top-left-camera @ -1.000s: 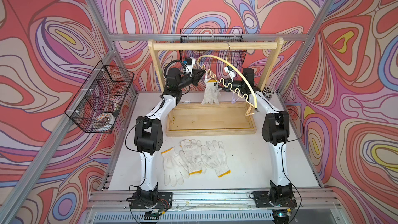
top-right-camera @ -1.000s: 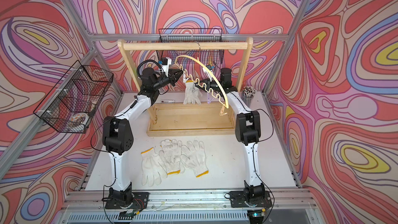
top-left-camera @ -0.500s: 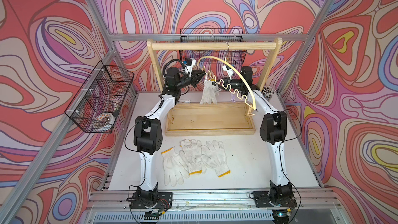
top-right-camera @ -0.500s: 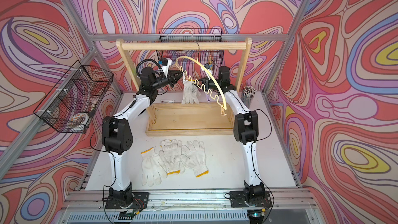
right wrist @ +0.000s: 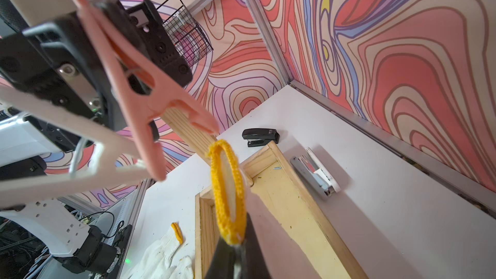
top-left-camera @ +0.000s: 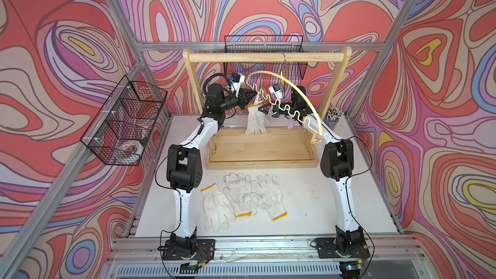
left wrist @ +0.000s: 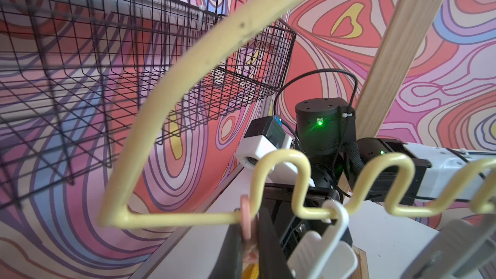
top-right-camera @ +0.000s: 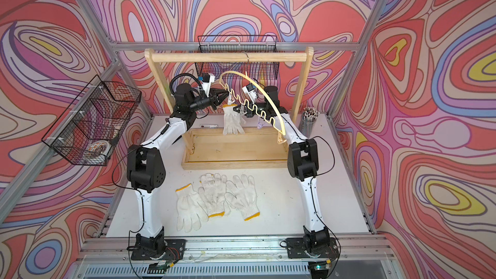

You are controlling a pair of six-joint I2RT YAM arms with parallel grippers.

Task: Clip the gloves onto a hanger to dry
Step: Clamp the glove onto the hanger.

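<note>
The left fingers (top-left-camera: 249, 94) were pinched shut on a pink clip (right wrist: 128, 89) of the hanger (left wrist: 241, 26), which hung from the wooden rail (top-left-camera: 268, 57). The right fingers (top-left-camera: 262, 109) were closed on a glove (top-left-camera: 256, 124) by its yellow cuff, just under the clip's spread tips. Three more gloves (top-left-camera: 241, 197) lay on the worktop (top-left-camera: 308, 205).

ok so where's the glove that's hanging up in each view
Both top views: hanging glove dangles centre, above the wooden tray's far rim.
Left wrist: only a yellow scrap, probably its cuff, past the pink clip in the left gripper.
Right wrist: its yellow cuff, mid-picture, pinched in the right gripper.
Shared landmark: the wooden tray.
</note>
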